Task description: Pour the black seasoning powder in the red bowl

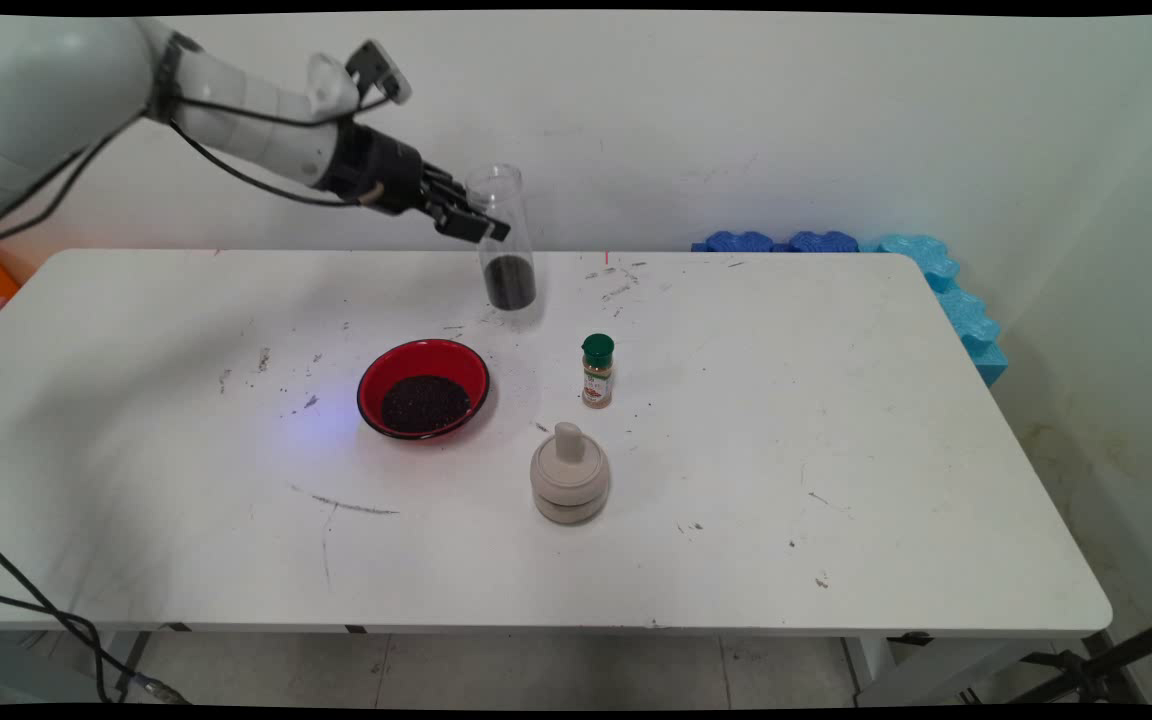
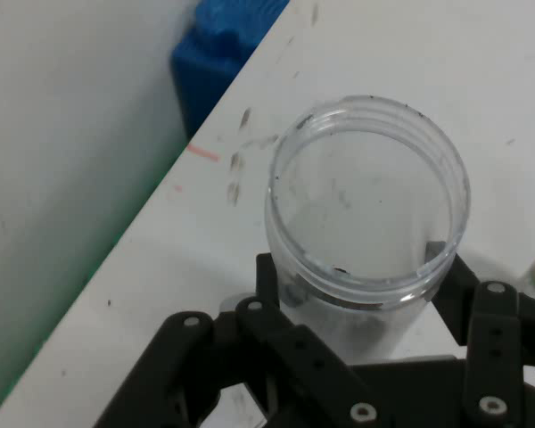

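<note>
My gripper [image 1: 476, 222] is shut on a clear plastic jar [image 1: 506, 240] near its upper part, at the back of the white table [image 1: 836, 450]. The jar stands nearly upright with a dark layer of grains in its bottom. Whether its base touches the table I cannot tell. In the hand view I look down into the open mouth of the jar [image 2: 367, 196], and a black finger of my gripper [image 2: 361, 276] presses on each side of it. In front of the jar sits a red bowl [image 1: 423, 390] holding dark grains.
A small spice bottle [image 1: 597, 371] with a green cap stands right of the bowl. A beige lidded pot [image 1: 569, 473] sits nearer the front. Blue foam blocks [image 1: 936, 275] line the back right edge, blue foam [image 2: 223, 45] also showing in the hand view.
</note>
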Available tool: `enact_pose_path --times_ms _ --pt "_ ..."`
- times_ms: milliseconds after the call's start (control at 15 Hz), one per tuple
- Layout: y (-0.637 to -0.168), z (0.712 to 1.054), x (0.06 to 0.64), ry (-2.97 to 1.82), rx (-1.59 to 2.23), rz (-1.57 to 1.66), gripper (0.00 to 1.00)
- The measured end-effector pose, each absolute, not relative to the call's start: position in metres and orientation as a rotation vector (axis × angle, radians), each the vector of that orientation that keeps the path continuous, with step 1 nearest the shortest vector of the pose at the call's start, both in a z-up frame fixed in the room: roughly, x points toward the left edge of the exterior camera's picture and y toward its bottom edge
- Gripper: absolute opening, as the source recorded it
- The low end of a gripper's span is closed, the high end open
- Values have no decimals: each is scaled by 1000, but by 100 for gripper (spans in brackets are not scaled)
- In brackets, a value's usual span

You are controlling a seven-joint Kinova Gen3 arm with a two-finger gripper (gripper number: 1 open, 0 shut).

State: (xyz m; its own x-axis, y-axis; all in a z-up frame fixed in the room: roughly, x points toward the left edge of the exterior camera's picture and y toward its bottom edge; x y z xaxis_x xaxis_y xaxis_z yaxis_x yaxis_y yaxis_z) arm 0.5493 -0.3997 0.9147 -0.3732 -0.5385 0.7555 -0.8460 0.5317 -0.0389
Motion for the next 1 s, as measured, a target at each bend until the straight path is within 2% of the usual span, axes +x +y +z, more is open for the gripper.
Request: enact_pose_path --times_ms 1000 --pt "-324 1032 564 -2054 916 383 0"
